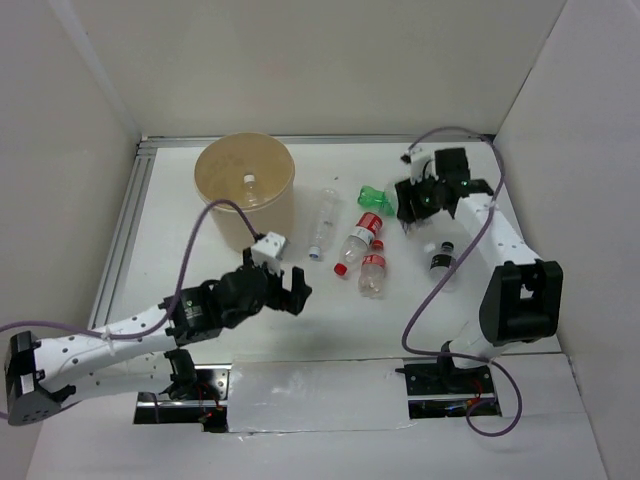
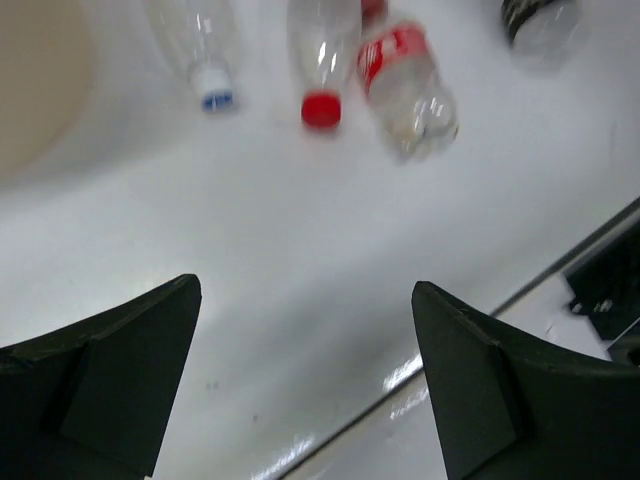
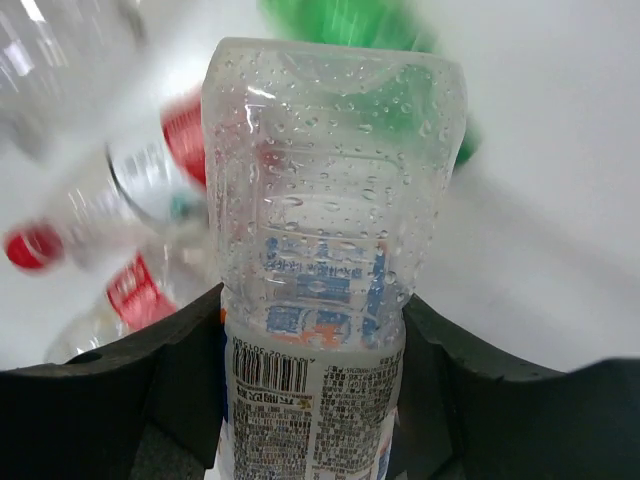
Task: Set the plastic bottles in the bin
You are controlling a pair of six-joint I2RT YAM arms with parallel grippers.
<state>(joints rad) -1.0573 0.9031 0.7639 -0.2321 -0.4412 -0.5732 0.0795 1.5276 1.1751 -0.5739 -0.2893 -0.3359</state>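
Top: bin [image 1: 245, 180] at the desk's [image 1: 330, 320] far-left corner; loose bottles [image 1: 372, 272] mid-desk, green bottle [image 1: 377, 196] toward the far-right.
Left wrist: left jaws wide open, empty, over bare desk.
Right wrist: right jaws clamped on both sides of the blue-white bottle [image 3: 330, 300].

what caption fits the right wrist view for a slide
Blue-white labelled bottle gripped in the right jaws, green bottle and red-labelled bottles behind

Left arm [image 1: 110, 345] lies low, stretched in toward the middle, left gripper [image 1: 288, 292] spread wide with nothing in it. Right arm [image 1: 500, 240] reaches far back, right gripper [image 3: 312, 320] pinching a clear bottle [image 3: 330, 180] from both sides.
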